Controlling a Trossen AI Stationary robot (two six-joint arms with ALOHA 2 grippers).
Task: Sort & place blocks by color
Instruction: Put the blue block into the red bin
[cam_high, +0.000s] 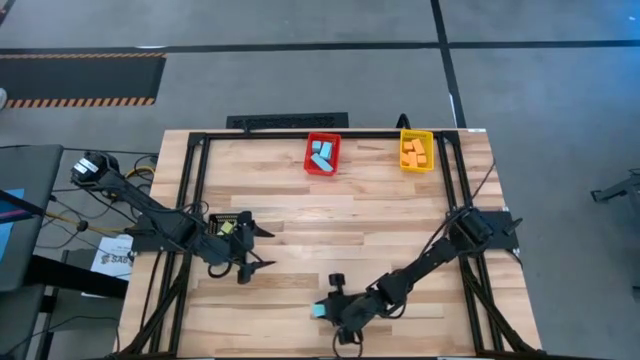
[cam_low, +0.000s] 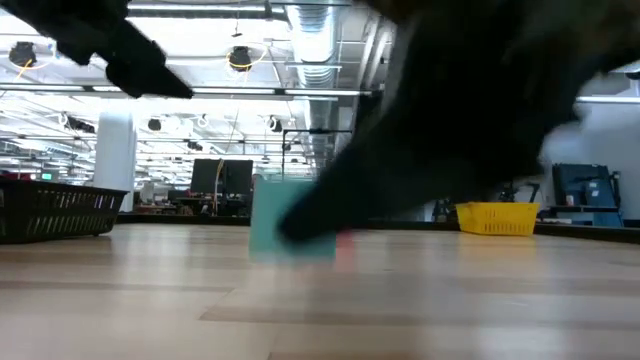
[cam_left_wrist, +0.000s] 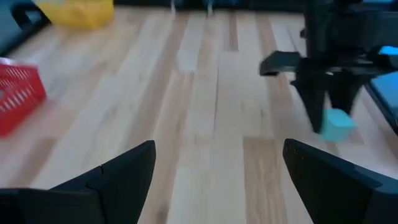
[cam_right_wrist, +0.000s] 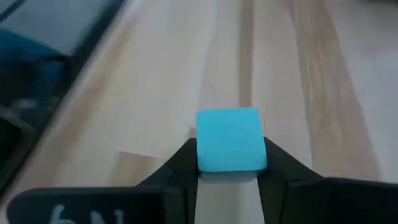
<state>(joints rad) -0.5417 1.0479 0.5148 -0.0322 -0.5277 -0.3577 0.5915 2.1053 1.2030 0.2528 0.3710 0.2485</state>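
Blocks were the work at this table, and one light blue cube (cam_right_wrist: 229, 139) sat pinched between the two dark fingers (cam_right_wrist: 181, 163) of the right gripper (cam_high: 322, 311), the pads pressed against its opposite sides. That gripper hung low over the near edge of the wooden table (cam_high: 330, 215), around its middle, and the cube showed as a small blue patch at its tip in the high view. From table height the same cube (cam_low: 285, 215) appeared close to the boards, partly behind the dark bulk of the arm; whether it touched the wood could not be told.

The left gripper (cam_high: 250, 249) waited over the left part of the table, its fingers (cam_left_wrist: 112, 177) spread wide apart with nothing between them. Its wrist camera looked across the boards at the right gripper and the blue cube.

Along the far edge stood a red bin (cam_high: 322, 154) holding several light blue blocks (cam_high: 321, 157), and to its right a yellow bin (cam_high: 416, 150) holding orange blocks (cam_high: 415, 153). A black bin (cam_low: 55, 210) showed at the left in the low view.
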